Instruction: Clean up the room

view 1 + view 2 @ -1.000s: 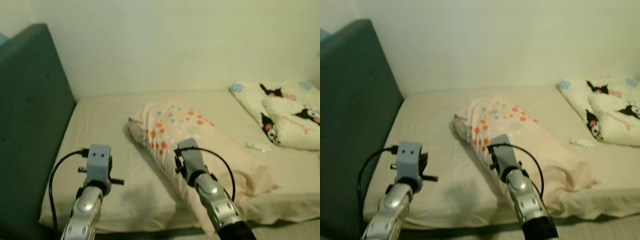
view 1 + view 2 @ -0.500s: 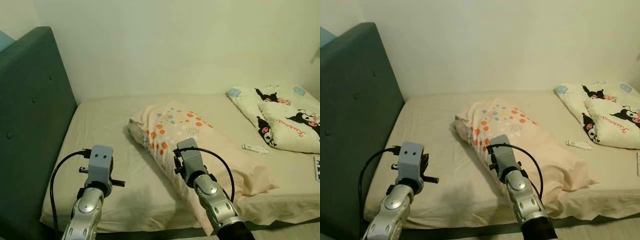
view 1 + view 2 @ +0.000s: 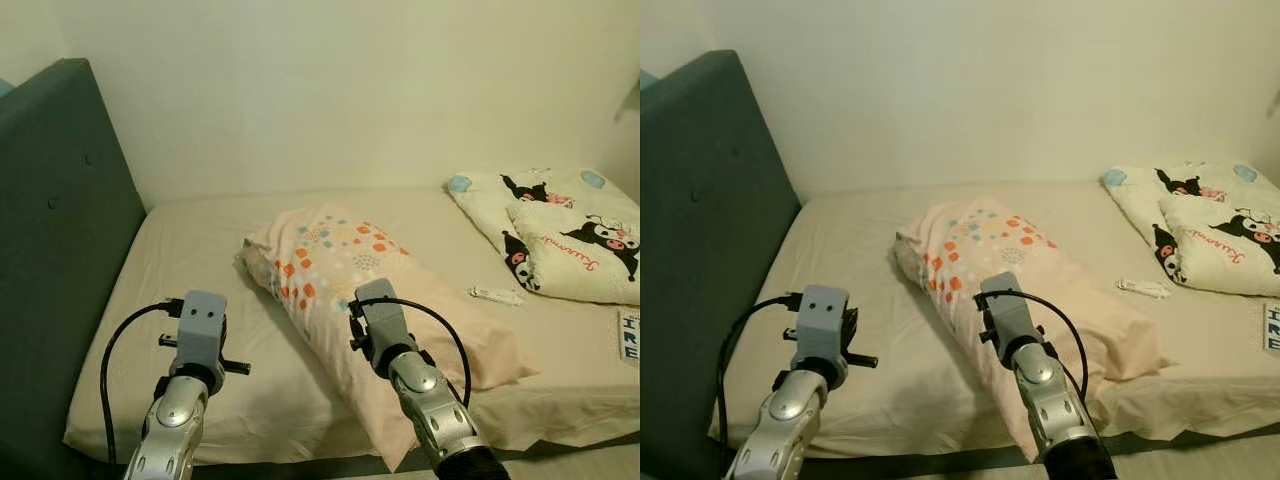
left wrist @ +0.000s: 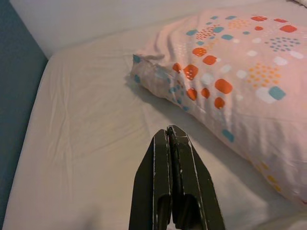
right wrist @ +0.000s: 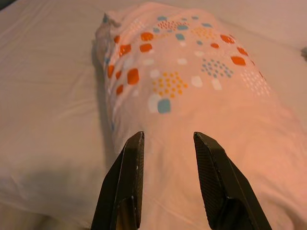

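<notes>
Camera view shifted vs 1 s ago: headboard now cut off more at left, a label w/ black print seen at right edge; nothing on bed moved. Bed [image 3: 190,250] w/ cream sheet is set against the wall, dark green headboard [image 3: 50,260] on robot's left. Long pink pillow [image 3: 380,290] w/ orange and blue dots is laid diagonally mid-bed. Folded cartoon-print blanket [image 3: 560,235] is placed far right, well apart from pillow. Small white tube-like item [image 3: 495,295] is seen between the two, type can't be told. Right gripper [image 5: 168,184] is held above pillow's near end, jaws apart, nothing held. Left gripper [image 4: 169,184] is held over bare sheet beside pillow, fingers pressed together, empty.
</notes>
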`<state>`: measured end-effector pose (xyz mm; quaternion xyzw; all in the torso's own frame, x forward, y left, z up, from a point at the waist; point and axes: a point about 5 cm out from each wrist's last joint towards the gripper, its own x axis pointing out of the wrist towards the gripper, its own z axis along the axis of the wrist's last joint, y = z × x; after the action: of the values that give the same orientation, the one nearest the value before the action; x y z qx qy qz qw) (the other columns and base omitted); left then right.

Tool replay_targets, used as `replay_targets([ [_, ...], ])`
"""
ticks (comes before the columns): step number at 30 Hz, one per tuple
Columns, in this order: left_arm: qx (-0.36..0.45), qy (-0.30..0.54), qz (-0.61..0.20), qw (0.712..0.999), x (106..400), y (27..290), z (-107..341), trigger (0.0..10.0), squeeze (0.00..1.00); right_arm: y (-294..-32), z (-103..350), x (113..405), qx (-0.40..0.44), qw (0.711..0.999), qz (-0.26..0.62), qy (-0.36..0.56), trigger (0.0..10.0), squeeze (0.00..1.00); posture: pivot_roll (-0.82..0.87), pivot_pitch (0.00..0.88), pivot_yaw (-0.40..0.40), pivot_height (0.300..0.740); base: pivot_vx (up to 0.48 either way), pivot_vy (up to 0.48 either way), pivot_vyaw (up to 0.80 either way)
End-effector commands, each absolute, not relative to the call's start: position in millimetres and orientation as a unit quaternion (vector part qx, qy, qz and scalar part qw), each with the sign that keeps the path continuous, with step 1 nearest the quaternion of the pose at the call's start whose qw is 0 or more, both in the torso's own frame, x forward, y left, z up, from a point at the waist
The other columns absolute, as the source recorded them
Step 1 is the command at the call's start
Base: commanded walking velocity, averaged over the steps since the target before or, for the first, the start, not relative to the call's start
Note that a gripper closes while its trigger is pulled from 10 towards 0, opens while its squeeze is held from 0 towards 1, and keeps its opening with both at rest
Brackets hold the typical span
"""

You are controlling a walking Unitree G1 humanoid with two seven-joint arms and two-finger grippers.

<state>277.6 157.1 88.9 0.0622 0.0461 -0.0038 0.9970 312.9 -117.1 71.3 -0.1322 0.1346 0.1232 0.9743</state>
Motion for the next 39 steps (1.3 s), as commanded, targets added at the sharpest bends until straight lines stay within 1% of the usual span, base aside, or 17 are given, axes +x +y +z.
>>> replay_targets([
  [1,0.072,0.056,-0.005,0.996,275.4,158.9,84.3,10.0,0.00,-117.0,70.1,310.7,-0.137,0.973,0.124,0.136,10.0,0.00,-0.03,0.055,-0.014,0.727,0.000,-0.285,0.00],
  [7,0.071,0.059,-0.004,0.996,274.5,159.7,83.8,10.0,0.00,-117.7,69.4,310.6,-0.138,0.973,0.123,0.139,10.0,0.00,-0.03,0.063,-0.014,0.727,0.000,-0.280,0.00],
  [11,0.073,0.064,-0.003,0.995,273.8,160.8,82.7,10.0,0.00,-120.0,68.4,310.5,-0.116,0.976,0.109,0.145,10.0,0.00,-0.02,0.065,-0.013,0.727,0.000,0.000,0.00],
  [16,0.078,0.091,-0.013,0.993,274.0,162.2,77.5,10.0,0.00,-119.4,67.6,309.0,-0.113,0.976,0.112,0.146,10.0,0.00,-0.02,0.070,-0.008,0.727,0.000,0.000,0.00],
  [20,0.059,0.097,-0.025,0.993,273.9,162.9,78.0,10.0,0.00,-117.4,65.9,306.4,-0.107,0.977,0.113,0.147,10.0,0.00,-0.02,0.072,0.002,0.727,0.000,0.467,0.00],
  [25,0.068,0.085,-0.022,0.994,276.1,164.2,82.8,10.0,0.00,-116.2,64.9,304.6,-0.104,0.977,0.113,0.147,10.0,0.00,-0.01,0.075,0.011,0.727,0.000,0.469,0.00],
  [32,0.083,0.072,-0.015,0.994,277.5,164.7,85.0,10.0,0.00,-117.0,64.1,304.1,-0.103,0.977,0.110,0.149,10.0,0.00,-0.01,0.080,0.015,0.727,0.000,0.000,0.00],
  [39,0.067,0.076,-0.013,0.995,274.3,163.8,82.7,10.0,0.00,-118.8,68.0,305.9,-0.122,0.978,0.103,0.133,10.0,0.00,-0.02,0.079,0.011,0.727,0.000,0.000,0.00],
])
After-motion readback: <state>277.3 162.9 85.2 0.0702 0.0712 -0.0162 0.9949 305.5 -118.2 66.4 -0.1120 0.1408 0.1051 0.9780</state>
